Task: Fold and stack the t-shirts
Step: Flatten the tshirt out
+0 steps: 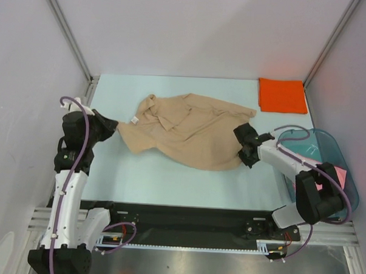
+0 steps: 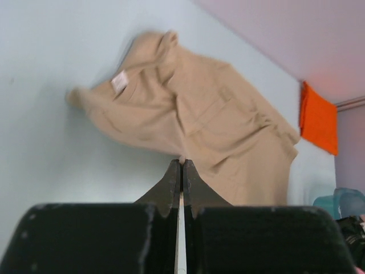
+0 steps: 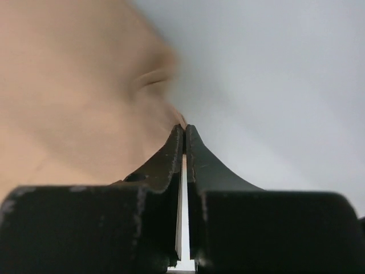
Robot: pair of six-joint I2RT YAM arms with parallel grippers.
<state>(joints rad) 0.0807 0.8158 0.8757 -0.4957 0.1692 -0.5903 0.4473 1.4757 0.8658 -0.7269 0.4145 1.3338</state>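
The tan t-shirt [image 1: 189, 134] lies crumpled and stretched across the middle of the table, its white neck label facing up. My left gripper [image 1: 115, 128] is shut on the shirt's left edge; a pinch of tan cloth shows at its tips in the left wrist view [image 2: 182, 161]. My right gripper [image 1: 241, 145] is shut on the shirt's right edge, with the cloth [image 3: 74, 85] at its tips [image 3: 183, 128]. The orange t-shirt [image 1: 283, 95] lies folded flat at the back right corner. A pink cloth [image 1: 340, 175] sits in the tub.
The translucent teal tub [image 1: 328, 143] stands at the right edge, beside my right arm. Side walls and metal frame posts close in the table on the left, right and back. The black base rail runs along the near edge.
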